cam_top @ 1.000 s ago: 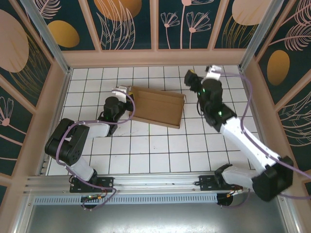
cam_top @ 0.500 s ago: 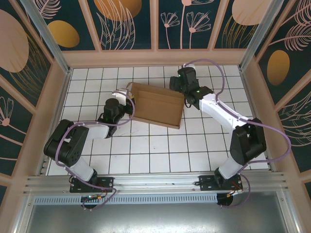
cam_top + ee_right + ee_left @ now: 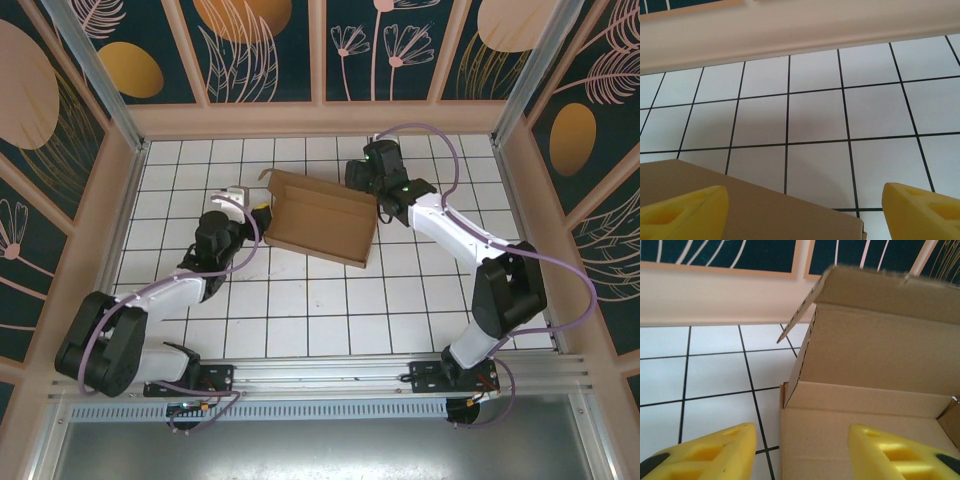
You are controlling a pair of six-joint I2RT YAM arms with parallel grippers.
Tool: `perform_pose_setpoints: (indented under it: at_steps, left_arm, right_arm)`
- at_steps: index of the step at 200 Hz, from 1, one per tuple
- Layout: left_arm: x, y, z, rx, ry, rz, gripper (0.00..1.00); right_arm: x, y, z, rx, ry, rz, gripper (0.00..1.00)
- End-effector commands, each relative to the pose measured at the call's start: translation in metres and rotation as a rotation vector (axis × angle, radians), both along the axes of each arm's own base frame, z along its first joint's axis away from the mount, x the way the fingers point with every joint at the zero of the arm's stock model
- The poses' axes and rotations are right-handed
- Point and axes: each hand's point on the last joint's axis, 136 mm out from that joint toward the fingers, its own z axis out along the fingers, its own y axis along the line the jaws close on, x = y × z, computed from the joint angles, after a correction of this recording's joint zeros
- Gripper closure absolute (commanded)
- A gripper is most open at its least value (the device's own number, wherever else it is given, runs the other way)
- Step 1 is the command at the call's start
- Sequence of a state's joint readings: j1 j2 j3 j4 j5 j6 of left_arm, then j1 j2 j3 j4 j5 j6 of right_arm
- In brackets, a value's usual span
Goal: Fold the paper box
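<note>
Released: the paper box (image 3: 320,215) is out of my left gripper (image 3: 250,200), which has drawn back and now sits with fingers spread, the carton's left edge between them. Box lies on the tiled floor (image 3: 300,310) near the far wall, one flap raised. My right gripper (image 3: 358,180) has swung in and hovers over its far right corner, fingers wide apart.

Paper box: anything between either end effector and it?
Nothing visible. The left end effector is open, straddling the paper box's left edge. The right end effector is open over its far right corner.
</note>
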State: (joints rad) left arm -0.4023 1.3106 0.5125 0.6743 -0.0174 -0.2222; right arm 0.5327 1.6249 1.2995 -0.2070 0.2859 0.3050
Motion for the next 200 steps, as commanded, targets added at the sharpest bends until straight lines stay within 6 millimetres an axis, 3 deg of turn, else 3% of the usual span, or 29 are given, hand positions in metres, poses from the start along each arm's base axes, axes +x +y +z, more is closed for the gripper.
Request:
perform_pose_setpoints:
  at_steps: [1,32,75,111,152,187,200]
  left_arm:
    - [-0.002,0.004,0.003,-0.009,0.023,0.027,0.44]
    - [0.003,0.000,-0.001,-0.004,0.044,0.014,0.39]
    - [0.013,-0.006,0.033,-0.008,0.000,-0.017,0.20]
    - [0.021,-0.012,0.008,0.098,0.051,-0.098,0.18]
    - [0.041,-0.003,-0.003,0.117,0.119,-0.171,0.32]
    - [0.047,-0.019,-0.010,0.151,0.145,-0.288,0.40]
    - [0.050,-0.021,-0.012,0.158,0.147,-0.299,0.47]
  right_arm:
    - [-0.004,0.006,-0.015,0.018,0.033,0.006,0.20]
    - [-0.005,0.006,-0.016,0.027,0.035,0.007,0.21]
    - [-0.007,0.006,-0.020,0.028,0.044,0.009,0.21]
    - [-0.006,0.008,-0.018,0.034,0.038,0.020,0.22]
    - [-0.008,0.008,-0.016,0.029,0.036,0.027,0.22]
    - [-0.007,0.009,-0.015,0.026,0.036,0.031,0.22]
    - [-0.006,0.009,-0.015,0.025,0.036,0.032,0.22]
